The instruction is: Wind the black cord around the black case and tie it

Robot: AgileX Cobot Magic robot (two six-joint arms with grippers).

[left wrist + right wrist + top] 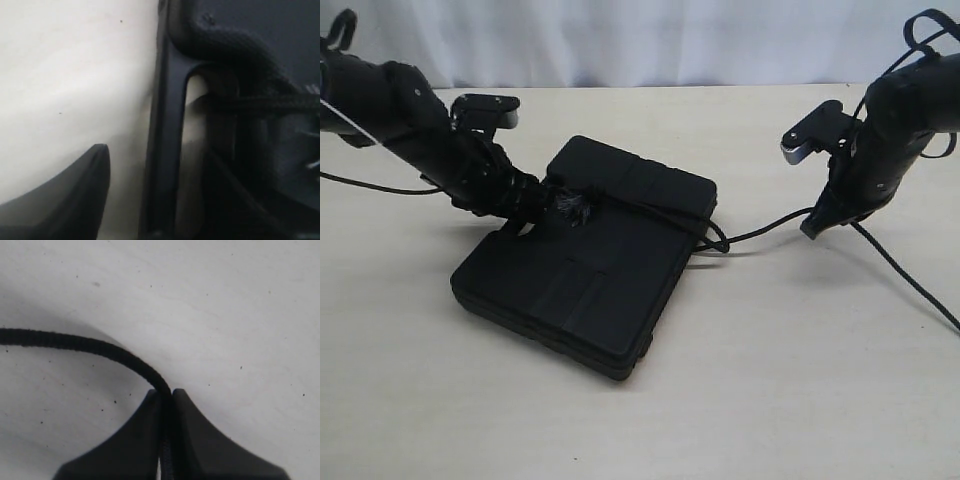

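one black case [585,295], one black cord [765,234], two arms [420,135] [895,130], one table [800,380].

We see the thin black braided cord [760,233] at the right edge of the flat matte black plastic case [590,290].

We see the black case [580,290], a flat matte rectangle with raised panels, lying flat on the worktop [800,380], its handle-slot edge under the left end effector [532,208]. The black cord [760,232], thin and braided, leaves the pinching right end effector [815,228], reaches the case's edge and crosses its lid. It ends in a frayed tuft just beside the left end effector.
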